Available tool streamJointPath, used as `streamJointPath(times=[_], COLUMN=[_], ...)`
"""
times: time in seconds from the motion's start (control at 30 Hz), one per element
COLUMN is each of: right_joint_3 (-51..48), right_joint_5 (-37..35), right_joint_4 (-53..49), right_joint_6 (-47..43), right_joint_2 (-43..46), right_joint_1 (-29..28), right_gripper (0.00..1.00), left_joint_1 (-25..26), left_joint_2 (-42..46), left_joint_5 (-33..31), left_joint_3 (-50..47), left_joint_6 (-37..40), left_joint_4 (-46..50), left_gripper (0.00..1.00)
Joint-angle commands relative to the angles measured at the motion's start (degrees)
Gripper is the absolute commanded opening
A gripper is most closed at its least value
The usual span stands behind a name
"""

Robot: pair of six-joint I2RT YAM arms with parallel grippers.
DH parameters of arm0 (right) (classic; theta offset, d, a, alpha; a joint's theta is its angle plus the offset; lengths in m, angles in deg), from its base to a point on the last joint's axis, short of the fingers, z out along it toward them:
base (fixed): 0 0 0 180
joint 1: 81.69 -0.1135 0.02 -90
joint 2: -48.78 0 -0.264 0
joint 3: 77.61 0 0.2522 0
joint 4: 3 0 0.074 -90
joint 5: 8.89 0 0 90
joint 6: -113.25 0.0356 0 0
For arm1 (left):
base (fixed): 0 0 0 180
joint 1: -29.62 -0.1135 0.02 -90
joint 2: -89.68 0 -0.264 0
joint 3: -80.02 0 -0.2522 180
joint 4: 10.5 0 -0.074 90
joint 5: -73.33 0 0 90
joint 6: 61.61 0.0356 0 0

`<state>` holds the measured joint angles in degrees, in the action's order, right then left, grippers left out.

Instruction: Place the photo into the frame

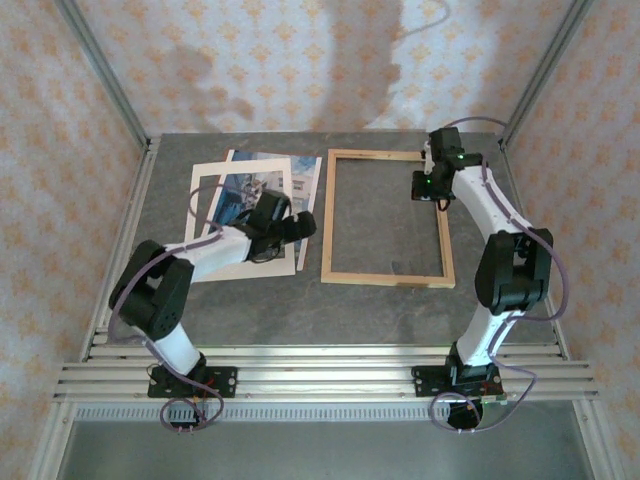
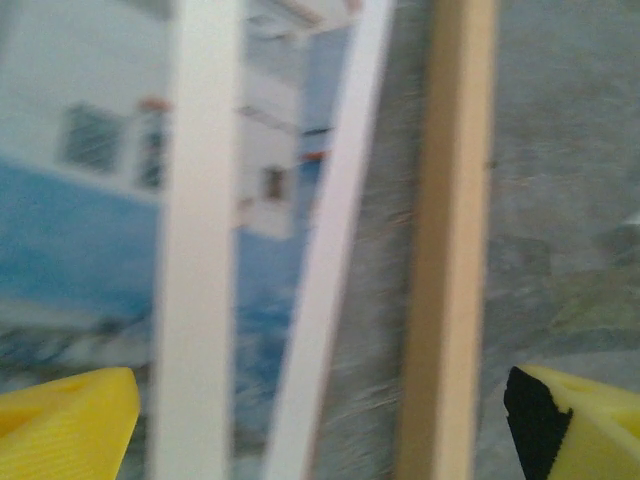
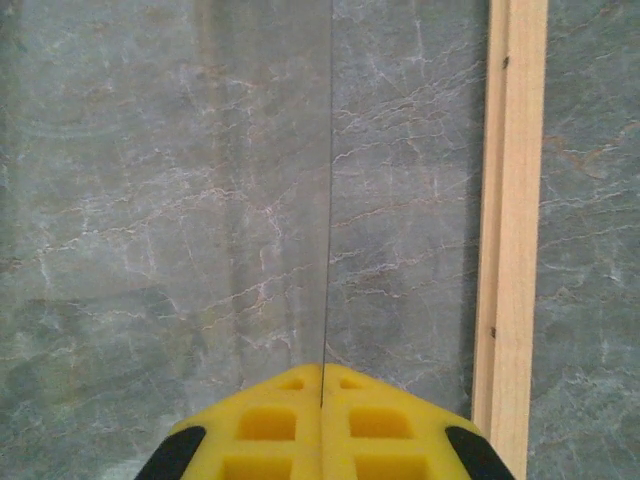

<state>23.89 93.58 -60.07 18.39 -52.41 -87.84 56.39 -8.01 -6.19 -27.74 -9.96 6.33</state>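
The photo (image 1: pixel 306 176), a white building on blue, lies at the left under a cream mat (image 1: pixel 203 205), its right side sticking out. The light wood frame (image 1: pixel 388 277) lies flat in the middle of the table. My left gripper (image 1: pixel 303 226) hangs open low over the mat's right strip (image 2: pixel 200 240) and the photo (image 2: pixel 80 210), with the frame's left rail (image 2: pixel 450 250) just to the right; nothing sits between its yellow fingers (image 2: pixel 60 425). My right gripper (image 1: pixel 432 190) is inside the frame near its right rail (image 3: pixel 512 240), fingers (image 3: pixel 260 425) shut on what looks like a thin clear sheet (image 3: pixel 329 150) seen edge-on.
The table top (image 1: pixel 250 305) is grey marbled stone, walled by patterned panels with metal posts at the back corners. Metal rails (image 1: pixel 320 372) run along the near edge by the arm bases. Bare table lies in front of the frame and mat.
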Motion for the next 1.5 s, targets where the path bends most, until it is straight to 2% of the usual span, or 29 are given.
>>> streamJointPath(times=[0.0,0.23,0.43,0.6,0.77,0.9,1.03,1.23,1.4,1.47], right_joint_3=[2.81,6.22,7.26,7.91,10.36,11.39,11.80,13.47,16.99,19.72], right_joint_5=[-2.90,-6.85,-4.82,-0.18,4.27,7.15,14.18,24.74,30.20,31.29], right_joint_4=[-3.27,-6.19,-3.69,-0.44,-0.54,-0.17,1.54,5.12,7.60,7.37], right_joint_6=[2.03,3.40,3.71,3.87,4.73,6.05,8.08,12.82,15.53,16.25], right_joint_2=[5.52,12.10,18.99,22.07,20.65,19.41,18.16,16.03,14.30,12.77], right_joint_1=[0.26,0.25,0.26,0.26,0.26,0.26,0.26,0.22,-2.52,-4.46], right_gripper=[0.00,0.00,0.00,0.00,0.00,0.00,0.00,0.00,0.00,0.00], left_joint_1=[1.57,3.31,4.08,4.62,4.64,4.58,4.46,3.75,0.21,-1.96], left_joint_2=[-4.71,-17.17,-21.11,-21.45,-19.82,-17.92,-15.00,-9.88,-4.50,-0.71], left_joint_5=[-0.60,0.68,0.74,0.53,-1.03,-2.45,-3.42,-5.07,-3.44,-2.67], left_joint_3=[7.55,20.44,22.91,22.23,18.93,15.85,12.81,9.96,8.28,6.35], left_joint_6=[4.49,5.44,5.39,5.71,5.95,6.59,6.97,6.97,5.93,5.43], left_joint_4=[4.03,11.84,13.14,13.52,13.58,13.92,14.07,14.20,14.39,13.67], left_gripper=[0.90,0.78,0.71,0.58,0.51,0.40,0.33,0.35,0.61,0.67])
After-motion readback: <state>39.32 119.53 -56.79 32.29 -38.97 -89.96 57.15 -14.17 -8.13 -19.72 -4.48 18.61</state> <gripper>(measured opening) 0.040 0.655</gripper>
